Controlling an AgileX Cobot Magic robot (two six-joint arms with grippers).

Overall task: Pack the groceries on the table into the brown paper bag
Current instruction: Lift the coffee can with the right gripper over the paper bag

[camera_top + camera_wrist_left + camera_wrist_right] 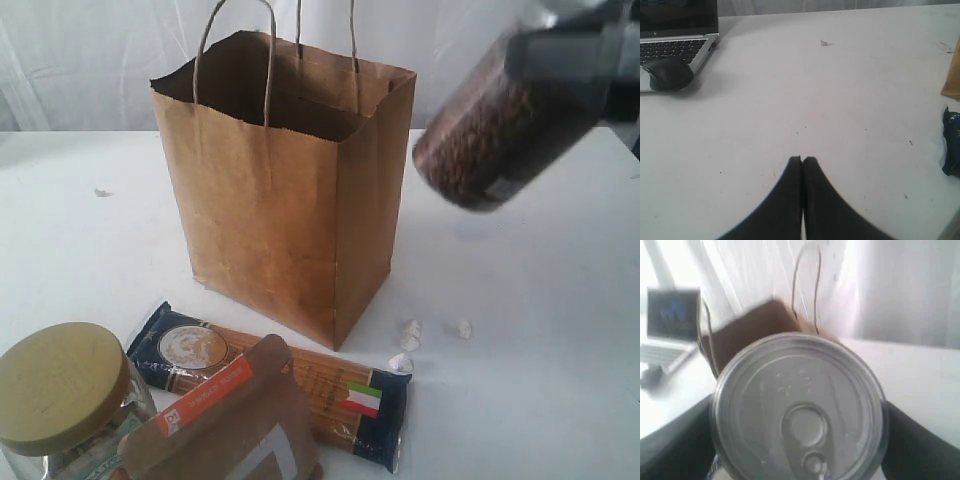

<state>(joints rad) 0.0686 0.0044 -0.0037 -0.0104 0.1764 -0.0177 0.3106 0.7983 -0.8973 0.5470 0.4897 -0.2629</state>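
The brown paper bag (290,190) stands open and upright on the white table (520,330). My right gripper (565,50) is shut on the dark pull-tab can (490,135), which hangs tilted in the air to the right of the bag's mouth. In the right wrist view the can's grey lid (799,410) fills the space between the black fingers (912,440), with the bag (760,330) behind. Near the front lie the spaghetti pack (290,380), the orange-labelled pouch (235,425) and the gold-lidded jar (65,395). My left gripper (803,159) is shut over bare table, holding nothing.
A laptop (675,35) with a black mouse (667,72) sits at the table's far corner in the left wrist view. Small white crumpled bits (410,335) lie in front of the bag's right corner.
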